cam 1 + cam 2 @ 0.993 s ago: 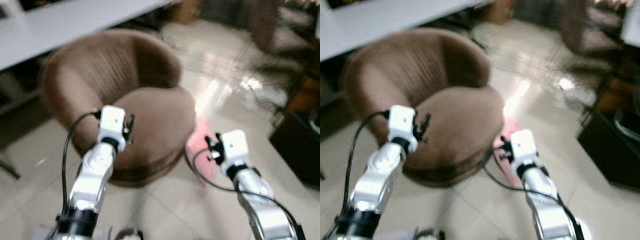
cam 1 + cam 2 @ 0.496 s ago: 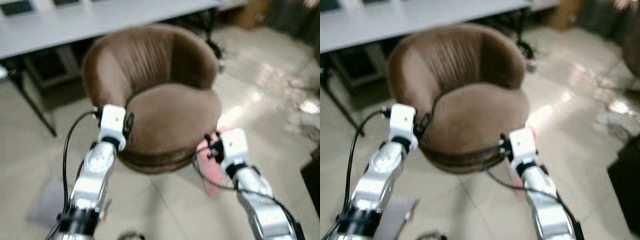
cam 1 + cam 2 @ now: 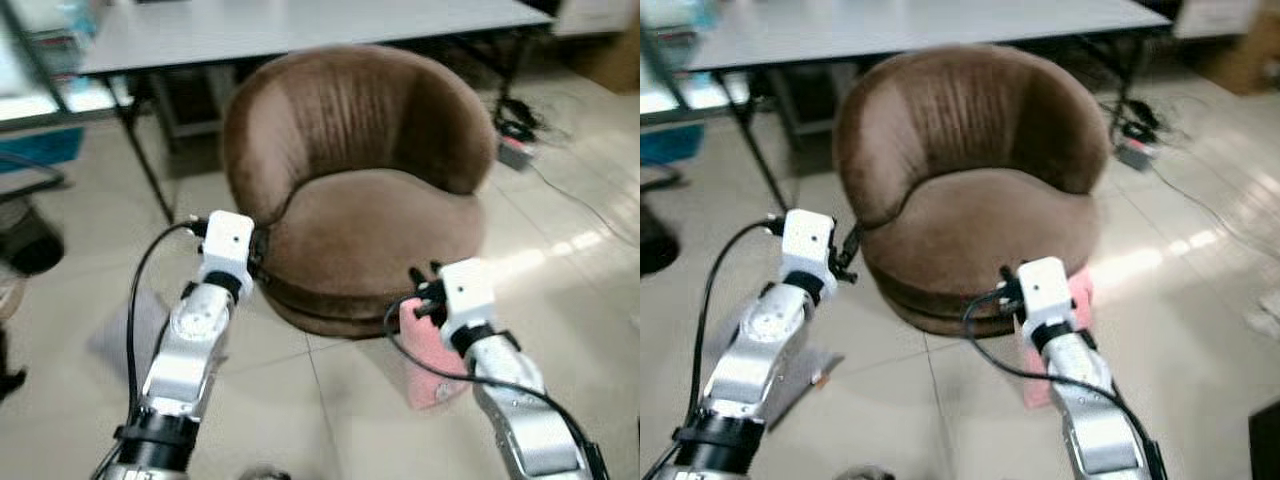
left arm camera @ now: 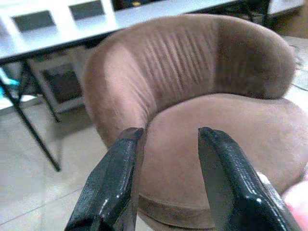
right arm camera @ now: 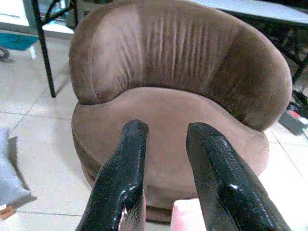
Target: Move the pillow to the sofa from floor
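Two silver arms are reaching out toward a brown sofa point(image 3: 370, 190), a round tub-backed seat standing on the tiled floor point(image 3: 330, 420) in front of a long grey table point(image 3: 300, 25). The left gripper point(image 4: 166, 178) is hanging level with the sofa's left flank, its black fingers point(image 4: 113, 185) spread apart with nothing between them. The right gripper point(image 5: 166, 173) is pointing at the seat cushion from the front, its fingers likewise parted and holding nothing. A pink pillow point(image 3: 432, 355) is lying on the floor just in front of the sofa's base, on the robot's right, partly hidden behind the right wrist; its edge is peeking in under the right gripper's fingertips. A grey pillow point(image 3: 800, 375) is lying flat on the tiles to the left, beneath the left arm. Cables point(image 3: 560, 195) are trailing across the floor to the right of the sofa.
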Tool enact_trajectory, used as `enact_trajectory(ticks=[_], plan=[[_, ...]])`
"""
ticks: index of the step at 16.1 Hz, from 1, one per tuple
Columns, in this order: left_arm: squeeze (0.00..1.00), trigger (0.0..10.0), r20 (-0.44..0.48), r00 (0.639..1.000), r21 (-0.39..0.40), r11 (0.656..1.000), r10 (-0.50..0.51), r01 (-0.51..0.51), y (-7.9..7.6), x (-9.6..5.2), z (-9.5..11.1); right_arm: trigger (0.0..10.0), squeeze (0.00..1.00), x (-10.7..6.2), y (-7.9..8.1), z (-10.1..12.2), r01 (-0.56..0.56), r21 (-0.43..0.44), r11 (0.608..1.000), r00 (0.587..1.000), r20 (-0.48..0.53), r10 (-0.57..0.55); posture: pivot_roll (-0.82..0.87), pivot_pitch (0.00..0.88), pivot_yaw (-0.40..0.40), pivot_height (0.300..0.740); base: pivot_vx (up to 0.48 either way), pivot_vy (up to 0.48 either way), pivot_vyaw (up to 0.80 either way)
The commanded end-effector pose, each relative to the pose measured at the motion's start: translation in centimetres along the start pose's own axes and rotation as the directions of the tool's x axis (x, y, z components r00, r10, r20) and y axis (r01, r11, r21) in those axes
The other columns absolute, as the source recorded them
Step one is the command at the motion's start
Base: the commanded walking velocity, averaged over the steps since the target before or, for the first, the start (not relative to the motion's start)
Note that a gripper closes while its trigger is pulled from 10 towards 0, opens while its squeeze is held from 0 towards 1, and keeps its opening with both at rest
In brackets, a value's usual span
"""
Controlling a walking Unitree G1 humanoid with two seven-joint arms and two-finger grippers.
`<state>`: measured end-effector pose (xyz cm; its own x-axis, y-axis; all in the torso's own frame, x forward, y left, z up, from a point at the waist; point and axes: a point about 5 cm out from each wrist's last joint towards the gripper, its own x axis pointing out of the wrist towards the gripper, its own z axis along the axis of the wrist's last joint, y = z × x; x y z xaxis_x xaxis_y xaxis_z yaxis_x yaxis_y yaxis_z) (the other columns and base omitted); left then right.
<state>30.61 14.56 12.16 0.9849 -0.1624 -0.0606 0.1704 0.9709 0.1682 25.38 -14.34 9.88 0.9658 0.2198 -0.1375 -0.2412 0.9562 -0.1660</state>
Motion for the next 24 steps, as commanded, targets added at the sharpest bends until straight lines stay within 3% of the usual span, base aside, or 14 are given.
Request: enact_trajectory(ticks=[1, 24], plan=[[0.0, 10.0, -0.004, 1.0, 0.012, 1.0, 0.017, -0.017, 0.66, -0.05, -0.05, 10.0, 0.0, 0.08, 0.27, 0.2, -0.006, 0.002, 1.0, 1.0, 0.012, 0.006, -0.06, 0.031, 0.055, 0.74, 0.0, -0.48, 0.8], [0.0, 10.0, -0.002, 1.0, 0.016, 1.0, 0.017, -0.017, 0.59, 0.33, -0.05, 10.0, 0.0, 0.37, -0.22, 0.04, 0.029, 0.014, 0.999, 0.999, 0.017, -0.03, -0.07, 0.031, 0.058, 0.74, 0.0, -0.48, 0.77]])
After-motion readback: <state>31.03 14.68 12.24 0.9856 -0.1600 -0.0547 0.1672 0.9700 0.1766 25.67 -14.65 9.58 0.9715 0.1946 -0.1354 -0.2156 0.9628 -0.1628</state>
